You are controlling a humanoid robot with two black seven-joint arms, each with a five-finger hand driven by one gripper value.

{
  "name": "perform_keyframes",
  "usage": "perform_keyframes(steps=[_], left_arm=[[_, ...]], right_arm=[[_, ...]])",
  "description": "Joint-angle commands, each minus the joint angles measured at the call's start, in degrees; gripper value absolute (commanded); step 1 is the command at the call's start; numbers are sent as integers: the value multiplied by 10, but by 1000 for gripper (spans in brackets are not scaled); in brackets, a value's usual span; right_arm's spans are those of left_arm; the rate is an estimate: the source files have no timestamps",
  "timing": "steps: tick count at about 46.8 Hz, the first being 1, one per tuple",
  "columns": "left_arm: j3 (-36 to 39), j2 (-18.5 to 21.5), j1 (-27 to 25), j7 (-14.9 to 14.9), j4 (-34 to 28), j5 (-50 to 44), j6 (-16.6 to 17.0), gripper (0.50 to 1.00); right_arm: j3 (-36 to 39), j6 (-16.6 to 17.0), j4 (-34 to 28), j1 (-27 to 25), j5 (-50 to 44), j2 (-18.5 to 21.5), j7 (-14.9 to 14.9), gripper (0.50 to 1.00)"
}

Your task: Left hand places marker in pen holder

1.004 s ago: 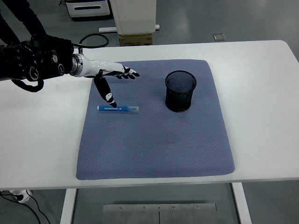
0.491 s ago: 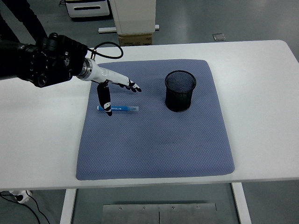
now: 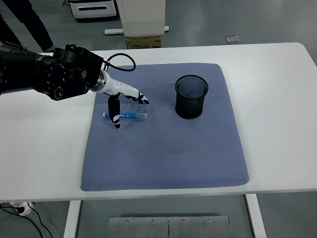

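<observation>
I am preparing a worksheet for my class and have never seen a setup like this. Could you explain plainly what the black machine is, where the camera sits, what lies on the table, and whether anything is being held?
The picture comes from a camera mounted high on a humanoid robot, looking down over a white table. The black arm entering from the left ends in the robot's left hand, which has white and black fingers. Its other arm is not in the picture.

A blue-grey mat lies on the table. On it are a blue marker, lying flat, and a black mesh pen holder, standing upright to the marker's right.

Nothing is held yet. The hand is open and reaching down over the marker's left end, with its thumb pointing down across the marker and the other fingers stretched above it.
</observation>
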Motion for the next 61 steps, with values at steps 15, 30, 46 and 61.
perform_keyframes(steps=[15, 30, 46, 61], left_arm=[[-2, -3, 0, 2, 0, -24, -9, 1000], [1, -3, -2, 3, 0, -15, -14, 1000], [1, -4, -3, 3, 0, -15, -27, 851], [1, -6, -2, 3, 0, -15, -26, 771]], right_arm=[[0, 0, 0, 0, 0, 0, 0, 1000], [0, 0, 0, 0, 0, 0, 0, 1000], [0, 0, 0, 0, 0, 0, 0, 1000], [0, 0, 0, 0, 0, 0, 0, 1000]])
